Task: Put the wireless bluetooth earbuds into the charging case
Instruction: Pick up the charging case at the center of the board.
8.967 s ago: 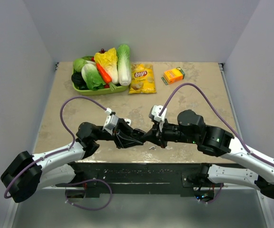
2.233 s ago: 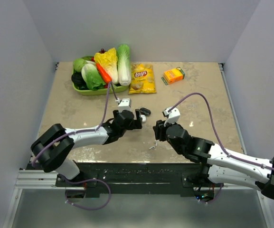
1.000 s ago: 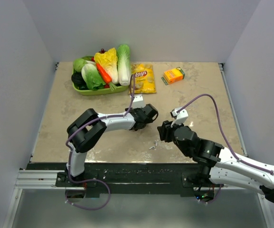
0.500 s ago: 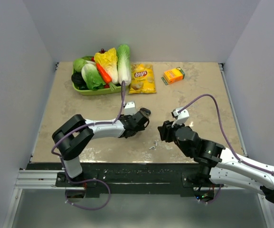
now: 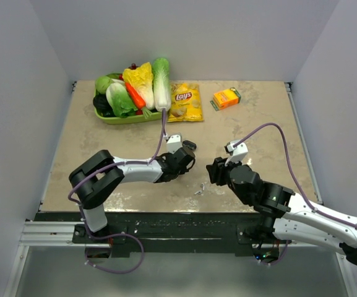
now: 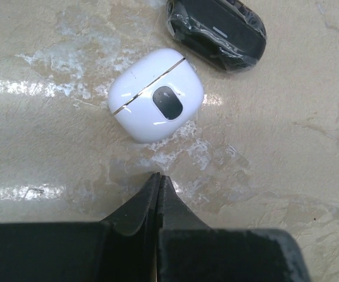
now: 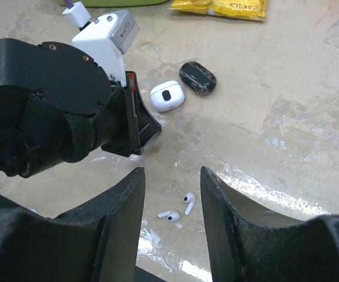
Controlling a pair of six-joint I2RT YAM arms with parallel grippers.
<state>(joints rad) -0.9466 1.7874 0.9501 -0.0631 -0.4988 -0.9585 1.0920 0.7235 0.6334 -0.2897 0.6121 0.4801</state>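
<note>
1. "Lay's" is read in the top view, on the red brand roundel printed on the yellow chip bag [image 5: 185,103].
2. Further print below the roundel on the same bag is noted, but it is too small to be read.
3. Print on the orange box [image 5: 226,98] is too small to be read.

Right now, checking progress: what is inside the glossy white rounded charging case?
The glossy white rounded charging case is shut, so its inside is hidden. Two small white stemmed earbuds lie outside on the beige table.
</note>
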